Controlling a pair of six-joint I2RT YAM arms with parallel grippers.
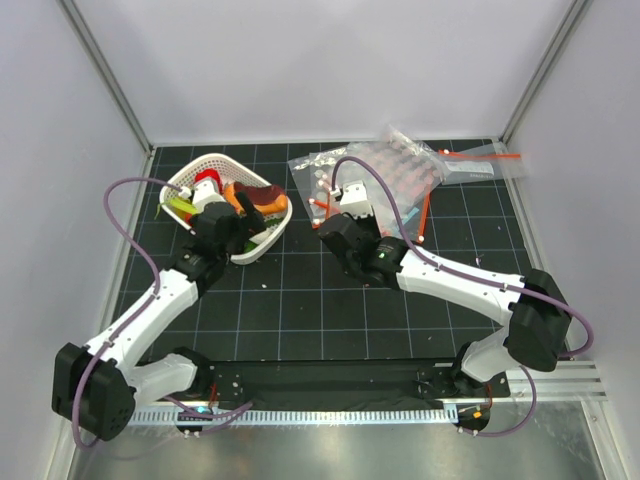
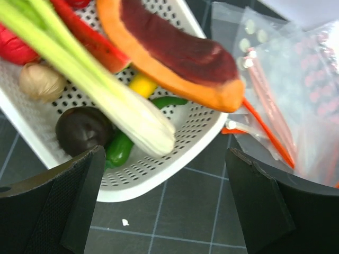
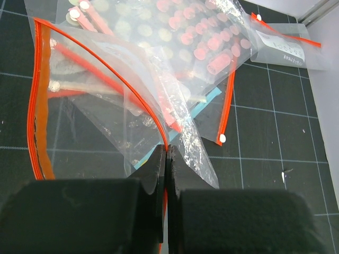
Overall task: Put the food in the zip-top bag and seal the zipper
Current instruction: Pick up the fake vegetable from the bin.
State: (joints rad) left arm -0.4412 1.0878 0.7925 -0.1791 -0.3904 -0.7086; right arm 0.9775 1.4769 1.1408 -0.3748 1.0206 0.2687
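Overhead view: the white basket [image 1: 218, 157] sits in the upper left of the desk [image 1: 300, 310], heaped with the food [image 1: 255, 197], and the left jaws hang right over it. A messy pile of clear bags [image 1: 400, 165] is at upper right, with the right jaws at its near-left corner.

Left wrist view: the left jaws are spread wide with nothing between them. In the basket the green-and-white stalk [image 2: 100, 84] lies on top, the watermelon wedge [image 2: 92, 42] is under it, and there's an orange-rimmed maroon slice [image 2: 175, 53] plus a dark round piece [image 2: 82, 129]. It all looks like light, hard, slick plastic. I'd grab the stalk across its middle.

Right wrist view: the right jaws are pressed together, pinching the zip-top bag [image 3: 90, 132] at its mouth. The zipper [image 3: 35, 106] loops open toward the left. No toy food in it that I can see. The film looks floppy and slippery, and the strip is probably the only firm bit to hold.
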